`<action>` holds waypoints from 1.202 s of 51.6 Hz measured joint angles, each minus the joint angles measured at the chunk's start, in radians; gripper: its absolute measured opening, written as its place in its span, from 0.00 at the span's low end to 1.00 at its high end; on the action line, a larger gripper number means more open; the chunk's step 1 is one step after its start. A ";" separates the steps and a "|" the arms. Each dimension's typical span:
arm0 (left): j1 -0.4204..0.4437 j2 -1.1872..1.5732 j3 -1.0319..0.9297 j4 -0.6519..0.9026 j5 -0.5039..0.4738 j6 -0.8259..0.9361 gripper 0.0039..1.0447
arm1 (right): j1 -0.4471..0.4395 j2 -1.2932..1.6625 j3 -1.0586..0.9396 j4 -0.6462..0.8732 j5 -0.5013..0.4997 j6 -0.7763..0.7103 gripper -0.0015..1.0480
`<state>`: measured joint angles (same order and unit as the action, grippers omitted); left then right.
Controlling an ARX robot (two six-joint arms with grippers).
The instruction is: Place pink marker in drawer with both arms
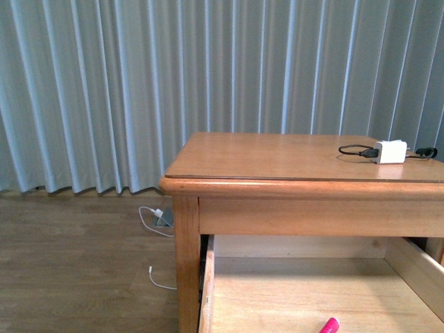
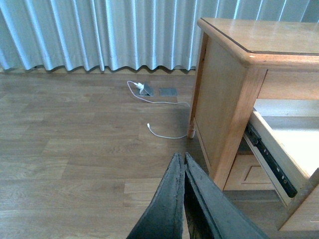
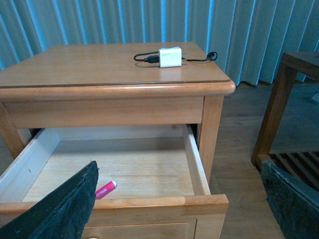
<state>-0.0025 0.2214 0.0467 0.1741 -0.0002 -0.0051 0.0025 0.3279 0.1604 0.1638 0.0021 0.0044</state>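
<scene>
Short bright-pink marker (image 1: 329,325) is lying inside the pulled-out pale-wood top drawer (image 1: 208,291), bottom edge, right of centre in front view. Right end effector (image 3: 178,167) is hanging wide open facing the drawer, holding nothing. Left end effector (image 2: 181,158) is sitting pinched together, empty, over the plank floor (image 2: 75,149). Placement is looking done; pushing the drawer in is probably remaining.

The left gripper (image 2: 183,155), jaws pressed together, hangs over wood flooring (image 2: 75,149) beside the cabinet (image 2: 219,94) and its open drawer (image 2: 278,148).
</scene>
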 joint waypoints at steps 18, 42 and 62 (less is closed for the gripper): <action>0.000 -0.214 -0.023 -0.169 0.000 0.001 0.04 | 0.000 0.000 0.000 0.000 0.000 0.000 0.92; 0.000 -0.217 -0.024 -0.172 0.000 0.000 0.37 | 0.015 0.018 0.036 -0.138 0.019 0.040 0.92; 0.000 -0.217 -0.024 -0.172 0.000 0.001 0.96 | 0.176 0.451 0.148 -0.377 -0.043 0.116 0.92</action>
<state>-0.0025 0.0044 0.0231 0.0017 0.0002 -0.0044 0.1783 0.7788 0.3088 -0.2134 -0.0414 0.1200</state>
